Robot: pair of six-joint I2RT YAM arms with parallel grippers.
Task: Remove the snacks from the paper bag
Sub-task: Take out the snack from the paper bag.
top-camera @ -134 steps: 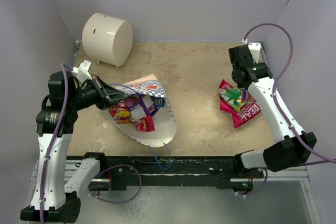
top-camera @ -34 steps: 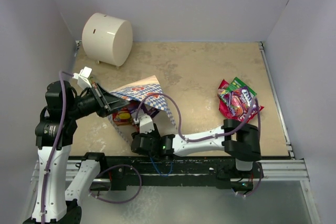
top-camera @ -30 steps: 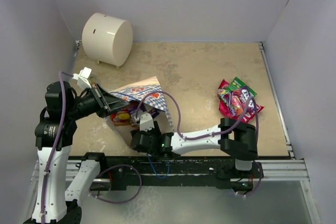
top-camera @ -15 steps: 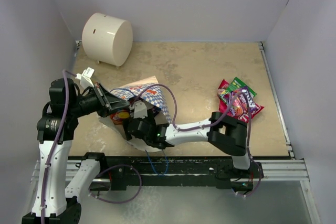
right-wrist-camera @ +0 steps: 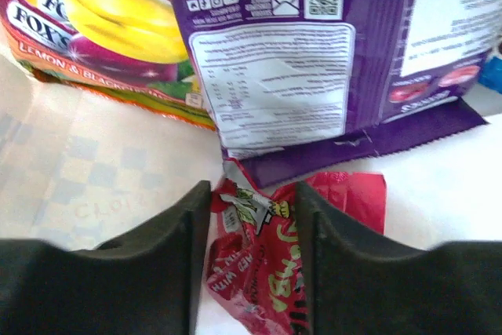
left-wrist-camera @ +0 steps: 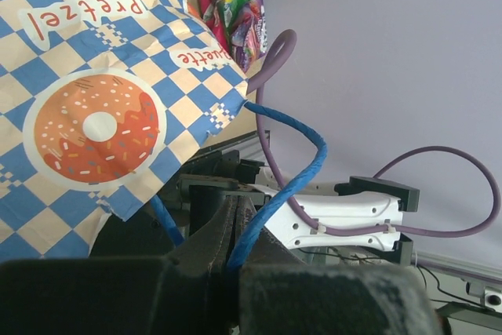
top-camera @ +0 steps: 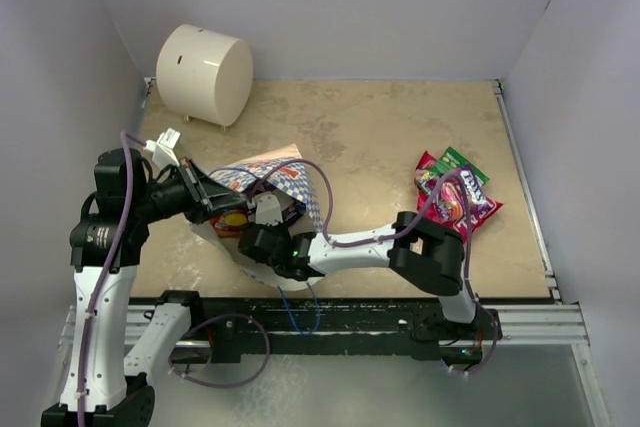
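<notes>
The blue-and-white checked paper bag [top-camera: 290,175] lies on its side, mouth toward me. My left gripper [left-wrist-camera: 233,217] is shut on its blue cord handle [left-wrist-camera: 290,186] and holds the mouth up. My right gripper [right-wrist-camera: 252,225] reaches inside the bag, its fingers closing on both sides of a crumpled red snack packet [right-wrist-camera: 259,264]. Just beyond lie a purple packet [right-wrist-camera: 314,60] and an orange-and-yellow one [right-wrist-camera: 118,21], resting on the cream inside [right-wrist-camera: 94,170]. From above, the right gripper [top-camera: 262,215] covers most of the bag's contents.
A pile of snacks [top-camera: 455,197] lies on the table at the right, also visible as the far snacks [left-wrist-camera: 235,9] past the bag. A large cream cylinder [top-camera: 204,74] stands at the back left. Purple walls close in the table on three sides.
The right arm swung from the snack pile across to the bag and pushed into its mouth. Its jaws opened wide, then closed in on the red packet. The left gripper kept hold of the handle.
</notes>
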